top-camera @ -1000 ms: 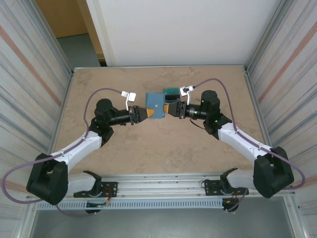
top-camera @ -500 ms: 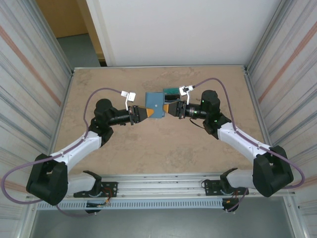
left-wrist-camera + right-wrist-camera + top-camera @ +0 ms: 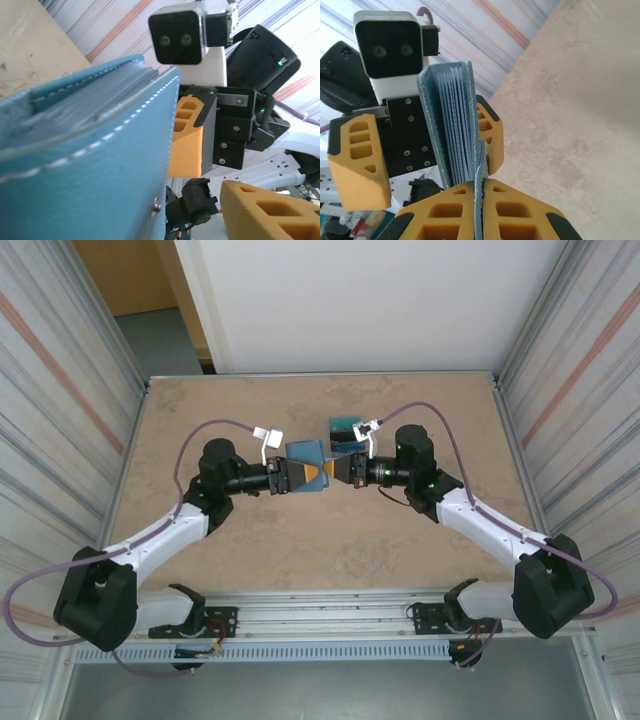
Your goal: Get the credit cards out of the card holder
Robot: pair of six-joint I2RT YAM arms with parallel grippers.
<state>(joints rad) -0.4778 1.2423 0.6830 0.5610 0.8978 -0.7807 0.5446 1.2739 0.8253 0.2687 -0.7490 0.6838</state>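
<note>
Holder [image 3: 303, 452]: teal-blue, between both pincers over mid-surface [image 3: 300, 560].
Right pincer [image 3: 480, 197]: pinching one panel's edge.
Left pincer [image 3: 312, 473]: spread, one finger on either side of Holder.
Cards [image 3: 345, 426]: on surface, just behind Right pincer.

A: How is the light?
B: Bright and even, coming from above. The table [image 3: 300, 550] carries only faint, soft-edged shadows and no glare.
A: And the sharpness?
B: The overhead view is crisp, though the white wall [image 3: 380, 300] is nearly washed out. In the left wrist view the card holder [image 3: 90, 170] is very close and slightly soft — the pale background at the right edge is blown out.
</note>
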